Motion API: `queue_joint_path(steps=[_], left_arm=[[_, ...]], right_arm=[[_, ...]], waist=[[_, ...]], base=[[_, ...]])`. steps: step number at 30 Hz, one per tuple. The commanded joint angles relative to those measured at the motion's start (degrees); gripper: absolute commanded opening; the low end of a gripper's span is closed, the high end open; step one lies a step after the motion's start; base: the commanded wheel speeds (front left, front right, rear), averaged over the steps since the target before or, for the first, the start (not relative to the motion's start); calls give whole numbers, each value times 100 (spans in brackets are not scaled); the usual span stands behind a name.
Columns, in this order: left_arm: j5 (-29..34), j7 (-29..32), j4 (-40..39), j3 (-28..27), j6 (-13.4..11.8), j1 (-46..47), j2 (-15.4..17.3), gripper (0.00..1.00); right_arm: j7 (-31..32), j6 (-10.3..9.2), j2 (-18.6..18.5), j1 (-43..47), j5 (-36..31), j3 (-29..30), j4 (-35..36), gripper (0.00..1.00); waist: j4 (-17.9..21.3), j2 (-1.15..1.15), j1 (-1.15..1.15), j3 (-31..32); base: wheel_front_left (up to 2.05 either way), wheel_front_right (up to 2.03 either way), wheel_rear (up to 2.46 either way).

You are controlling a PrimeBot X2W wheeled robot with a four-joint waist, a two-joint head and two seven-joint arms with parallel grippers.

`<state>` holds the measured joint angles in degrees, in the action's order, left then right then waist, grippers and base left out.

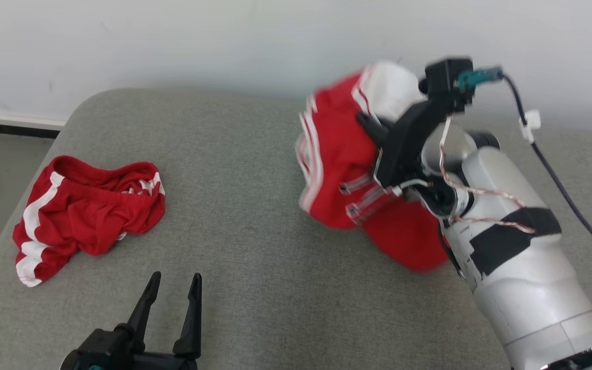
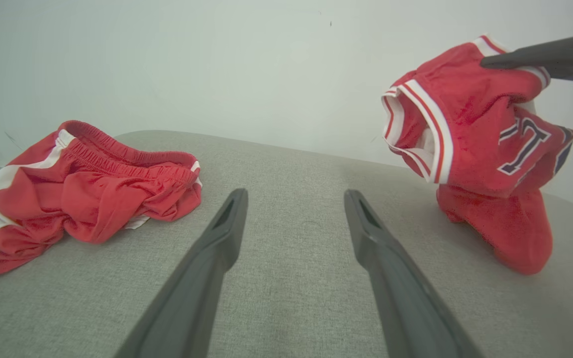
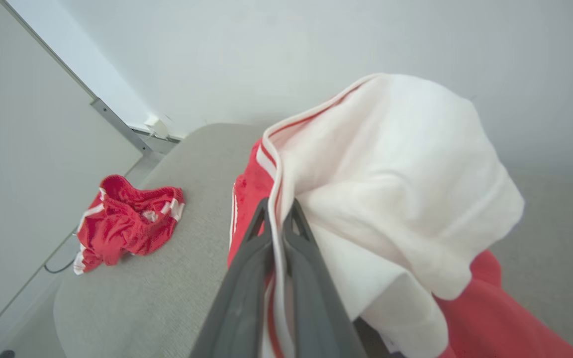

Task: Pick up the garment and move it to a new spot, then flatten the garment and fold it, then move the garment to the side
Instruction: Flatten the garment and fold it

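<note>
The right gripper [image 3: 276, 209] has its two dark fingers pinched together on the white-trimmed edge of the red jersey with white lining [image 2: 470, 134]. It holds the jersey bunched over the far right of the grey fabric pad [image 1: 255, 205], close to the white wall [image 1: 224, 41]. Well apart on the left lies a crumpled pair of red shorts with white stripes [image 1: 85, 216], and the left gripper [image 1: 176, 277] hovers at the near edge, fingers spread wide.

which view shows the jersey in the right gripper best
Left wrist view: the red jersey hangs sharp and nearly whole, white-trimmed opening and navy lettering showing. Head view shows it motion-blurred, partly behind the right gripper. Right wrist view shows, close up, its white fabric and the striped edge pinched.
</note>
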<state>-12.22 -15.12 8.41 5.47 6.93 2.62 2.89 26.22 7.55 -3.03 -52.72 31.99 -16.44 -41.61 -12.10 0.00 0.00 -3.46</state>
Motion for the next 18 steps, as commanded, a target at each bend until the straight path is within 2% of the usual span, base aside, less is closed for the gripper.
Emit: queue_joint_path(steps=[1, 6, 9, 13, 18], left_arm=[[54, -6, -1, -16, 10, -74, -1, 100], [118, -5, 10, -52, 33, -65, 0, 100], [122, -5, 1, -70, 42, -84, 0, 100], [83, -6, 7, -69, 50, -118, 0, 100], [11, -5, -12, -59, 45, -96, -1, 100]], right_arm=[[-58, -12, 13, -107, 185, -70, 150, 0], [-260, -12, 6, -606, 808, -651, 846, 0], [-459, -12, 9, -860, 1090, -717, 1046, 0], [-633, -12, 8, -869, 945, -592, 866, 0], [-496, -12, -110, -72, 542, -142, 344, 0]], waist=[[80, 0, 0, 68], [180, 0, 0, 121], [247, 0, 0, 132], [341, 0, 0, 136], [477, 0, 0, 62]], base=[[0, 0, 0], [0, 0, 0], [0, 0, 0], [0, 0, 0], [0, 0, 0]])
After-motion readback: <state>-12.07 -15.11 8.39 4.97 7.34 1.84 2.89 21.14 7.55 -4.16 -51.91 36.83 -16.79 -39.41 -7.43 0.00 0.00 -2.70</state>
